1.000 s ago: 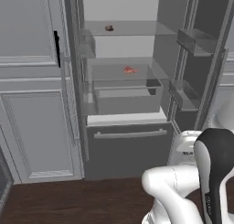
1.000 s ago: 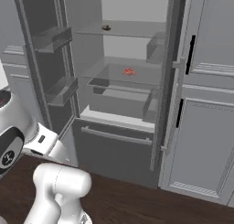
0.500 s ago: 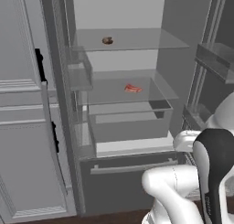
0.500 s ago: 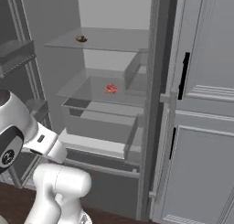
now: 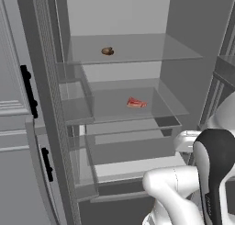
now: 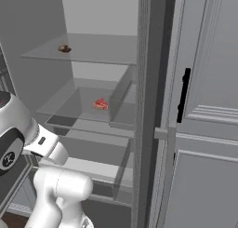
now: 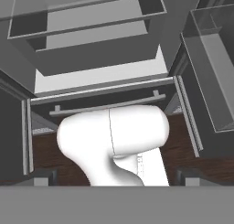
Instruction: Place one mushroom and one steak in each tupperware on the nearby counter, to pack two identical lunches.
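— What does the left base view give?
— An open fridge. A mushroom (image 5: 107, 51) sits left of centre on the upper glass shelf (image 5: 174, 52); a steak (image 5: 136, 103) lies mid-shelf on the glass shelf below (image 5: 105, 110).

— The right base view?
— The mushroom (image 6: 64, 48) near the upper shelf's left edge, the steak (image 6: 100, 103) on the lower one.

— And the hand view?
— It looks down at the fridge drawers (image 7: 98, 58). Whether the gripper's fingers (image 7: 43, 177) stand wide or narrow, I cannot tell.

A brown mushroom (image 5: 108, 51), a red steak (image 5: 136, 103) streaked white, grey shelves (image 5: 133, 48), black handles (image 5: 28, 90).
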Motion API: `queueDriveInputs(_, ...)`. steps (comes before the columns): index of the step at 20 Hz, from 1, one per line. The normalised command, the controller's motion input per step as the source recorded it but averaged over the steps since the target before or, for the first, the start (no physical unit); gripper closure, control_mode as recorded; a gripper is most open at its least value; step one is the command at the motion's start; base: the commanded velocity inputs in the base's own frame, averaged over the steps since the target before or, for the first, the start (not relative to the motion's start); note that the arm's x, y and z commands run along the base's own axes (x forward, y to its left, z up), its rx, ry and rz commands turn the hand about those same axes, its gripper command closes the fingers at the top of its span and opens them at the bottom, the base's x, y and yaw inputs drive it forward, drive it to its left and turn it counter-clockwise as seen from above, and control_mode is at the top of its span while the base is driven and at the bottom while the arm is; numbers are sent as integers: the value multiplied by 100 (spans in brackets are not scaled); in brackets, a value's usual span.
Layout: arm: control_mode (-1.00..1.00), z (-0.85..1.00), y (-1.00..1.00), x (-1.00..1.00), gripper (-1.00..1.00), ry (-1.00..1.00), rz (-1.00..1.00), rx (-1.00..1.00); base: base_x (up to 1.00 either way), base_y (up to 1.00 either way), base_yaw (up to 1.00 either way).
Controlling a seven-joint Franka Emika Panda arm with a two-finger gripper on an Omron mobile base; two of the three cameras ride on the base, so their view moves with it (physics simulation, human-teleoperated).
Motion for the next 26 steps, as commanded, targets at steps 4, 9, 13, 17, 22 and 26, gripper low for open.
queueDriveInputs(4,100,0,0,0,-100,0,0,0,25,10,-5)
queueDriveInputs(9,100,0,0,0,-100,0,0,0,25,7,-1)
queueDriveInputs(13,100,0,0,0,-100,0,0,0,9,10,0)
queueDriveInputs(17,100,0,0,0,-100,0,0,0,1,3,0)
queueDriveInputs(22,-100,0,0,0,-100,-5,0,-2,0,0,0)
queueDriveInputs(26,-100,12,0,-15,-100,-31,0,-16,0,0,0)
